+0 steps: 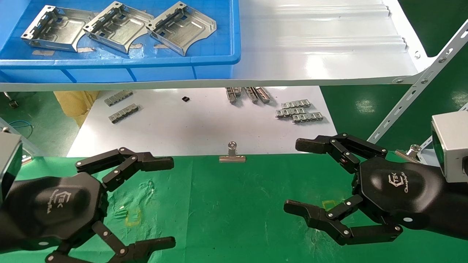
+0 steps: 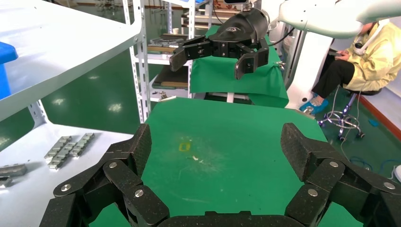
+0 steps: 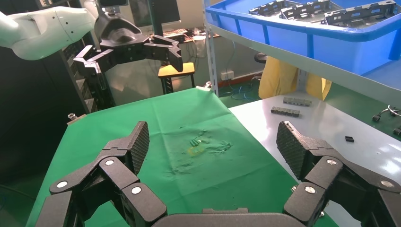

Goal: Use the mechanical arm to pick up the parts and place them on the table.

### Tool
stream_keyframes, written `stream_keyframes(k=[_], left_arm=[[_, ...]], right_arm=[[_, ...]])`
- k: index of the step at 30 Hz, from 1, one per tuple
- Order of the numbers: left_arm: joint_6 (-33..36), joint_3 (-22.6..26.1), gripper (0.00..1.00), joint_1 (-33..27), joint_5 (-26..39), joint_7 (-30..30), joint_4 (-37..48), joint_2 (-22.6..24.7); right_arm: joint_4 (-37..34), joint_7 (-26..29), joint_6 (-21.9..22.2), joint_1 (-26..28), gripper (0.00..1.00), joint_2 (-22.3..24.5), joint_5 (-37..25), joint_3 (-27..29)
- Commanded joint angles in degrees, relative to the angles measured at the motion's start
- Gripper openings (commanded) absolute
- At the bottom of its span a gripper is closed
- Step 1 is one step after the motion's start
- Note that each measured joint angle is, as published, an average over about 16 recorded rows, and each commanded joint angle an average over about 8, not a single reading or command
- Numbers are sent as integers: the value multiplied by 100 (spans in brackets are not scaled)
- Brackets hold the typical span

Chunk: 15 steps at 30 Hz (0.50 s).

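Three silvery parts (image 1: 58, 27) (image 1: 119, 25) (image 1: 181, 27) lie side by side in a blue bin on the upper shelf; they also show in the right wrist view (image 3: 302, 9). My left gripper (image 1: 168, 202) hovers open and empty over the left of the green table (image 1: 234, 204). My right gripper (image 1: 296, 176) hovers open and empty over the table's right side. Each wrist view shows its own open fingers, the left (image 2: 217, 151) and the right (image 3: 215, 146), above bare green cloth. Both hands are well below and in front of the bin.
The blue bin (image 1: 215, 62) rests on a glossy white shelf (image 1: 321, 44). Below it, a white sheet (image 1: 204, 124) holds small grey clip strips (image 1: 299, 111). A binder clip (image 1: 232, 153) sits at the cloth's far edge. A slanted perforated brace (image 1: 413, 98) stands on the right.
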Motion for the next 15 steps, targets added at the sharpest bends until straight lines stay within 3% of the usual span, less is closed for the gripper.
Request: stream_keyframes(k=[1,10,11,15], left_arm=[[0,0,100,0,0,0,0,0],[0,0,100,0,0,0,0,0],[0,0,100,0,0,0,0,0],[0,0,100,0,0,0,0,0]], right_arm=[[0,0,0,0,100,0,0,0],[0,0,0,0,100,0,0,0],[0,0,0,0,92,0,0,0],[0,0,0,0,42,0,0,0]])
